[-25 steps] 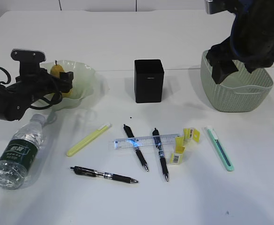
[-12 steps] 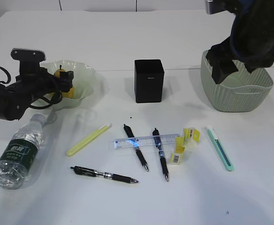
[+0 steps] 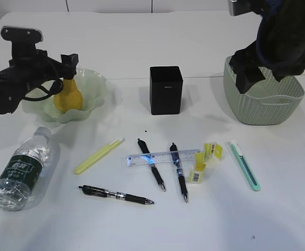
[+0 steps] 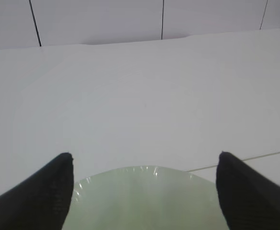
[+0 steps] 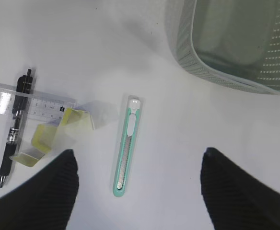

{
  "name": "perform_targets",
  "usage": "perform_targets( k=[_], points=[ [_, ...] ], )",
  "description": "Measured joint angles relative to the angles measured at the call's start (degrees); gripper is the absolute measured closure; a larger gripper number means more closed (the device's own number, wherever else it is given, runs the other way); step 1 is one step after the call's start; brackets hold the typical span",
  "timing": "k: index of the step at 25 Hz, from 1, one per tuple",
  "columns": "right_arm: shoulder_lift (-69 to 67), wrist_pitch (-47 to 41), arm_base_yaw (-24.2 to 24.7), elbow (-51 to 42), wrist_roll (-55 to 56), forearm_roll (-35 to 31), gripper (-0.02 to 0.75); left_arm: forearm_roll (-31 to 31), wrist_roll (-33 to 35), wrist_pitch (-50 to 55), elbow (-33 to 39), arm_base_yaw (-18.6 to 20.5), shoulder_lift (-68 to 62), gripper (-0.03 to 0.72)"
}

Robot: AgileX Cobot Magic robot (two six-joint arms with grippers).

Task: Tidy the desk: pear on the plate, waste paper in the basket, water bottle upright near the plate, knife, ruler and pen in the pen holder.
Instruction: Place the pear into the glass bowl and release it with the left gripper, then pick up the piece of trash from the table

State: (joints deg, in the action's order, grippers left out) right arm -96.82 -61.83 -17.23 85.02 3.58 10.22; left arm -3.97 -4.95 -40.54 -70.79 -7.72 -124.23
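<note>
Ext cam: we look down at a slant across the desk [image 3: 204, 47]. L wrist cam sits low, close over plate [image 4: 145, 196] rim. R wrist cam looks straight down; shares knife [image 5: 125, 146], basket [image 5: 212, 72] w/ ext.

Bright, even overhead light; soft faint shadows fall beside objects on the desk [image 3: 157, 47]. Left wrist view is soft and washed out, fingers [image 4: 34, 199] blurred at lower corners. Small glare spot on the ruler [image 3: 160, 157] in the right wrist view.

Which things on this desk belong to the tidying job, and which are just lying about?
Job: pear, plate, waste paper, basket, water bottle, knife, ruler, pens, pen holder.

Lying about: none clearly; the yellow stick may be another knife.
</note>
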Motion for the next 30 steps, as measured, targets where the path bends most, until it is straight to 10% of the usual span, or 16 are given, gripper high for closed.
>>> perform_targets(
  k=[30],
  points=[
    [0.0,-6.1,0.0,0.0,0.0,-2.2,0.150,6.0,0.0,77.2,0.0,3.2,37.2,0.096]
  ],
)
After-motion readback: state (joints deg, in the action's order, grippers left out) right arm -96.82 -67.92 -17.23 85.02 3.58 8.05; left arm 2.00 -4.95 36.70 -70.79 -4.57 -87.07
